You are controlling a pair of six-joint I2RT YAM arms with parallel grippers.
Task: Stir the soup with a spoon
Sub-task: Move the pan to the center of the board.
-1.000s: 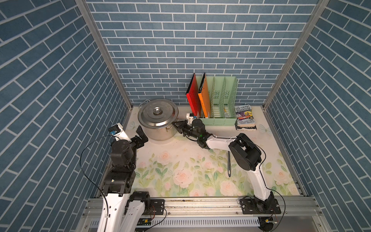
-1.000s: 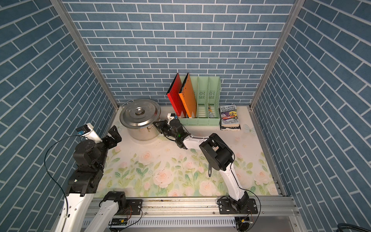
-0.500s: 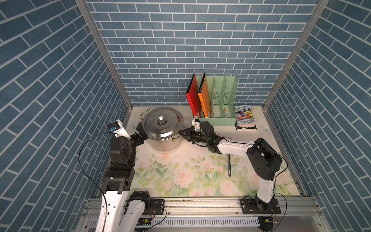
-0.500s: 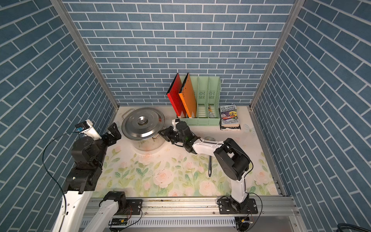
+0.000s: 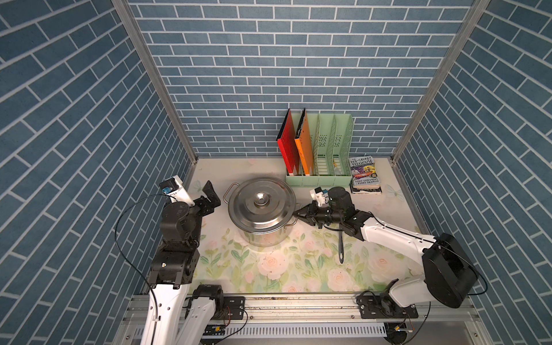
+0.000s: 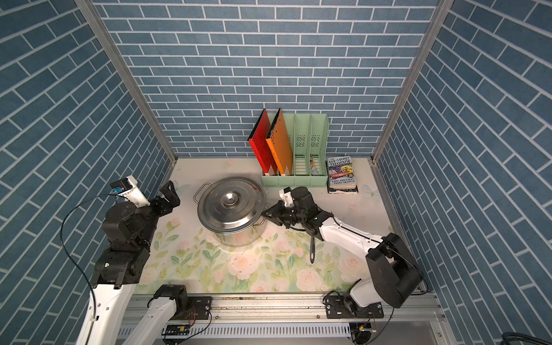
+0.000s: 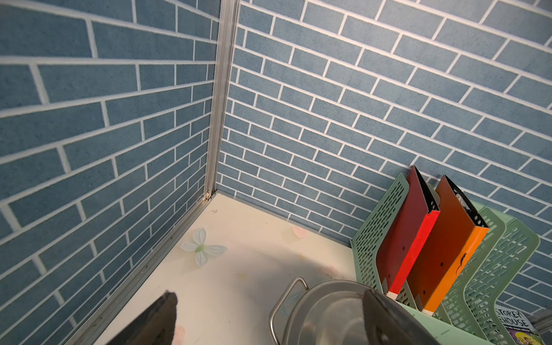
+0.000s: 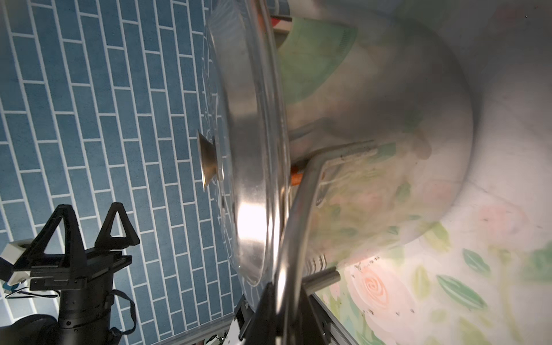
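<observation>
in both top views i see the spoon flat on the worktop under my right arm, beside the lidded stockpot. left wrist: left hand wide apart, by the stockpot. right wrist: right hand clamped on its loop handle.

A wide shiny steel stockpot stands upright at the centre of both top views, with its flat knobbed lid on and its inside hidden. A slim dark-grey steel spoon lies flat on the floral mat, just right of the pot.
</observation>
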